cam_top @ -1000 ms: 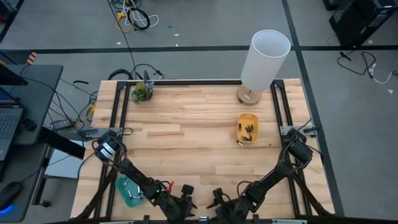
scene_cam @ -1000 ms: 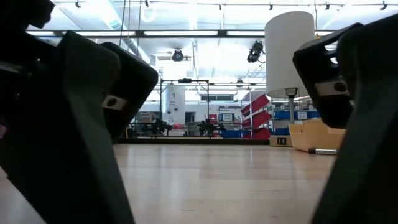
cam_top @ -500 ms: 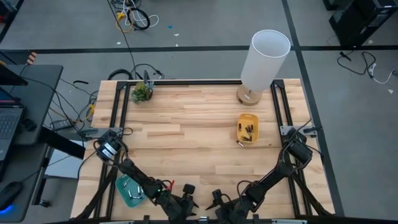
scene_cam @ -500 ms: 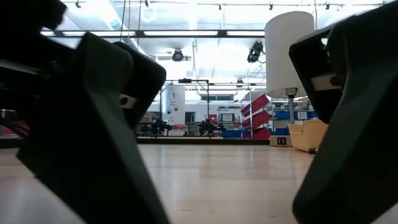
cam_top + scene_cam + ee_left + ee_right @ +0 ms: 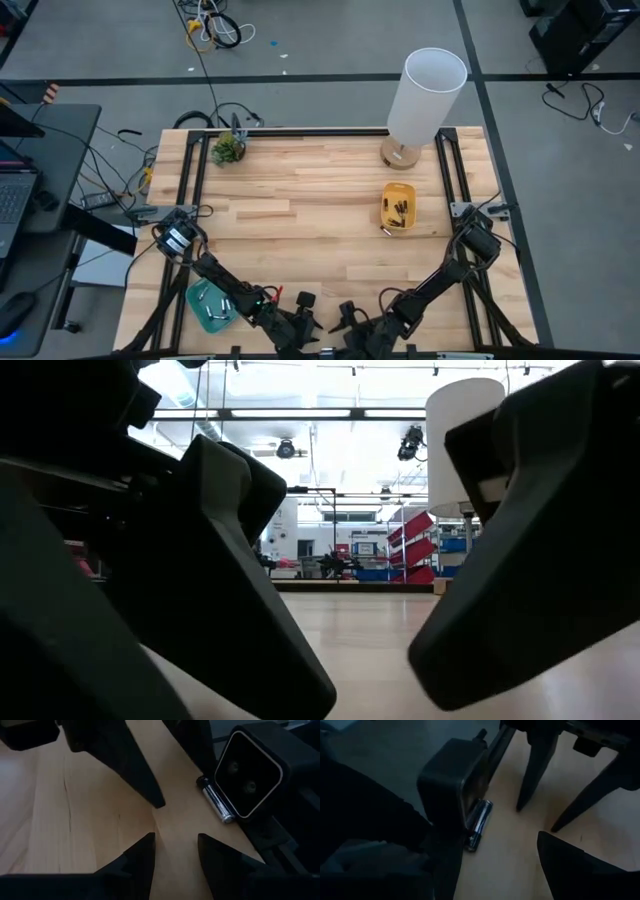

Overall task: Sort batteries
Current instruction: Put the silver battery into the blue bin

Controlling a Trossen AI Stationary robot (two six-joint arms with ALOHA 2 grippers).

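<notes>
The left claw sits low at the counter's near edge, its fingers spread apart with bare wood between them, gripping nothing. Just beside it the right claw faces it, also released, its two dark fingers pointing down at the wood. Close to both claws, a silvery battery with a dark end lies flat on the counter, tucked against the housing of the low camera; the right wrist view shows that same battery. A teal tray lies under the left arm. Well apart, toward the far right, a yellow tray holds several dark batteries, and one more battery lies just beside the tray's near corner. Beyond stand a white lamp and a small plant.
</notes>
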